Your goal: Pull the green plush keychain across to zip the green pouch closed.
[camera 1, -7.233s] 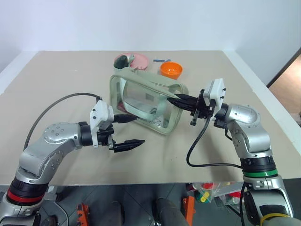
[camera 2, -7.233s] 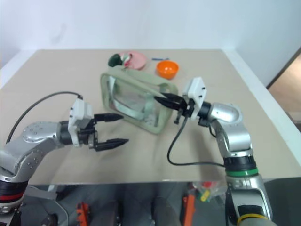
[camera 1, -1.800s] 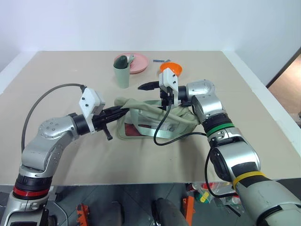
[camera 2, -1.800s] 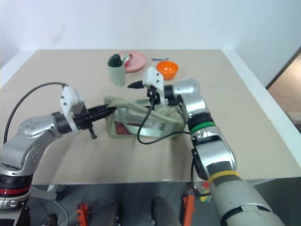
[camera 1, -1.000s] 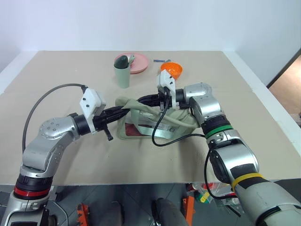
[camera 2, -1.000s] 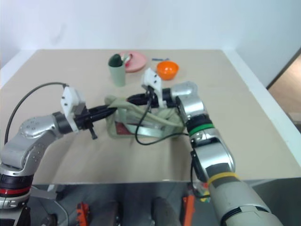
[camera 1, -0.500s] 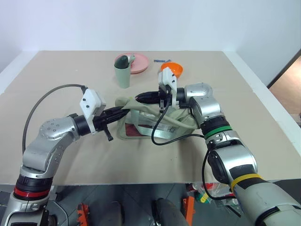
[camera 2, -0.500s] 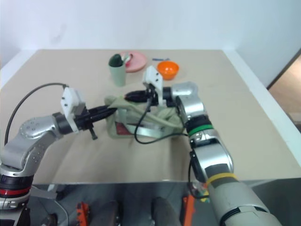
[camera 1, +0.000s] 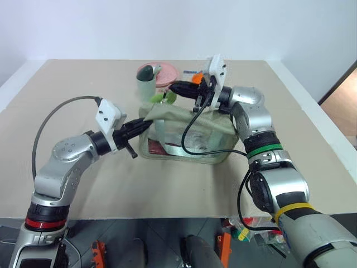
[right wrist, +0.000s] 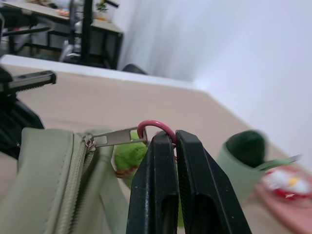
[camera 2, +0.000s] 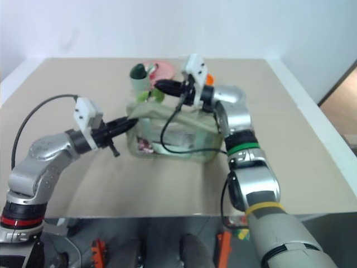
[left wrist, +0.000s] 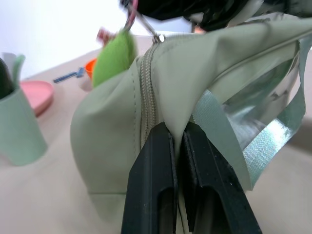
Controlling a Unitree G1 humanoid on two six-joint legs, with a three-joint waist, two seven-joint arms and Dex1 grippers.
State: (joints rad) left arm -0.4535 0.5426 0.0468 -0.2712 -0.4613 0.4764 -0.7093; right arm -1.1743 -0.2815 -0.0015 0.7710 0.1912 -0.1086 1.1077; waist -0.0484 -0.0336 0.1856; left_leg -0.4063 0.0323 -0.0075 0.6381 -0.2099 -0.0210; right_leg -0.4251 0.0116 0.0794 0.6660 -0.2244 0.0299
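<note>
The green pouch [camera 1: 192, 137] stands upright mid-table, its top pulled taut between my two grippers. My left gripper [camera 1: 140, 123] is shut on the fabric at the pouch's left end, right beside the zip [left wrist: 146, 83]. My right gripper [camera 1: 176, 87] hangs above the pouch's top left, pointing left. It is shut on the red ring [right wrist: 155, 127] that joins the zip pull [right wrist: 114, 139] to the green plush keychain [camera 1: 163, 97]. The keychain dangles below that ring, near the left end of the zip.
A pale green cup [camera 1: 146, 86] and a pink plate [camera 1: 168, 77] stand close behind the pouch. An orange bowl [camera 1: 197, 80] is mostly hidden behind my right gripper. The beige table [camera 1: 83, 184] has free room in front and on both sides.
My right gripper has risen with the ring in it, and the slumped pouch now stands upright and taut. My left gripper has kept its hold on the pouch's left end.
</note>
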